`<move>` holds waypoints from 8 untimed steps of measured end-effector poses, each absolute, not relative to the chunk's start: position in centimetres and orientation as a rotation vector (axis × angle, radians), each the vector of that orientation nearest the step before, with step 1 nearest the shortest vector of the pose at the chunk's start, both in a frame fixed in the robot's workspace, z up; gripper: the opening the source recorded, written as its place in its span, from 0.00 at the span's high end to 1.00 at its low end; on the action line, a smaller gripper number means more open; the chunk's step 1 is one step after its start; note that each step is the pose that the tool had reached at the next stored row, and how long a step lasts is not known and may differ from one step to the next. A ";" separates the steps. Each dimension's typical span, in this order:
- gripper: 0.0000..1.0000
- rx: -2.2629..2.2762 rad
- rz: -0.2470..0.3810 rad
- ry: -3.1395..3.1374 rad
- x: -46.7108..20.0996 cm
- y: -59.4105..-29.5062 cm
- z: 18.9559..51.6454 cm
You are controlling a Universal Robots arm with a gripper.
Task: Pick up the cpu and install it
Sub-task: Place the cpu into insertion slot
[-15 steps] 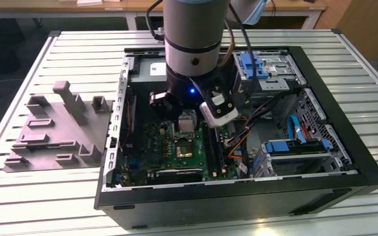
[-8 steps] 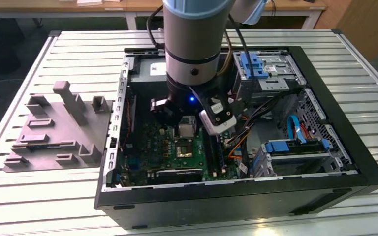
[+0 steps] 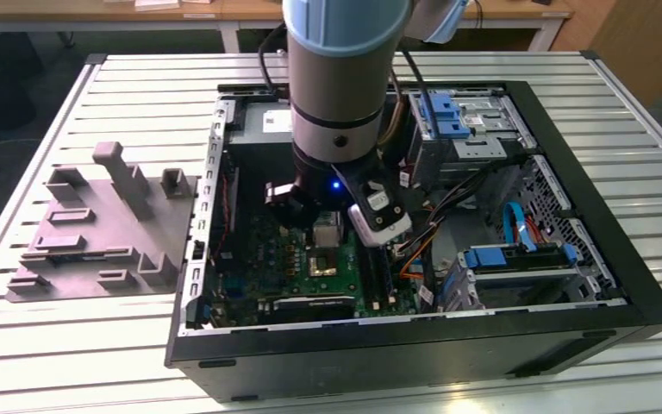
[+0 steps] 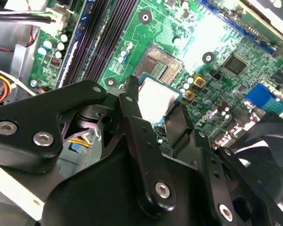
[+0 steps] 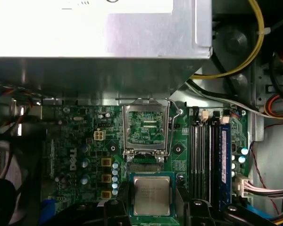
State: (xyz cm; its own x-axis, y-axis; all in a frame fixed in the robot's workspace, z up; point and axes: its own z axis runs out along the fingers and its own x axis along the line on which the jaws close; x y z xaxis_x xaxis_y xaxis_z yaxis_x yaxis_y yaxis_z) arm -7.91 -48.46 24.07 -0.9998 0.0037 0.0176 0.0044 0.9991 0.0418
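Observation:
My gripper [image 5: 152,203] is shut on the cpu [image 5: 152,195], a small square chip with a silvery top and a green rim, held flat between the two black fingers [image 4: 132,101]. In both wrist views the chip hangs just above the green motherboard [image 5: 75,150]. The open socket [image 5: 145,128], with its metal frame and bare contacts, lies close beside the chip. In the second wrist view the cpu [image 4: 156,96] sits right next to the socket [image 4: 161,63]. In the exterior view the gripper [image 3: 327,226] is low inside the open computer case [image 3: 607,259], over the board's middle.
A silver power supply box [image 5: 99,28] stands beyond the socket. Memory slots [image 5: 210,155] and bundles of cables [image 5: 254,42] run alongside the board. Blue-handled drive cages [image 3: 515,259] fill the case at the exterior view's right. A grey moulded fixture [image 3: 101,228] lies on the slatted table [image 3: 78,345] outside the case.

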 end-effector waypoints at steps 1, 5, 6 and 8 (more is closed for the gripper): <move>0.53 -0.006 -0.065 -3.123 -7.9 -48.6 23.9; 0.53 -0.006 -0.065 -3.122 -7.9 -49.3 23.2; 0.53 -0.004 -0.066 -3.121 -7.9 -49.3 23.0; 0.53 0.004 -0.065 -3.121 -8.0 -49.4 22.6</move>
State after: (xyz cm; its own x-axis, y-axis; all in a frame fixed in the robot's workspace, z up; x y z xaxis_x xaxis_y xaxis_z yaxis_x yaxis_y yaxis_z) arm -8.02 -49.37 22.61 -0.9998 -0.0029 0.0203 -0.0020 0.9991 0.0419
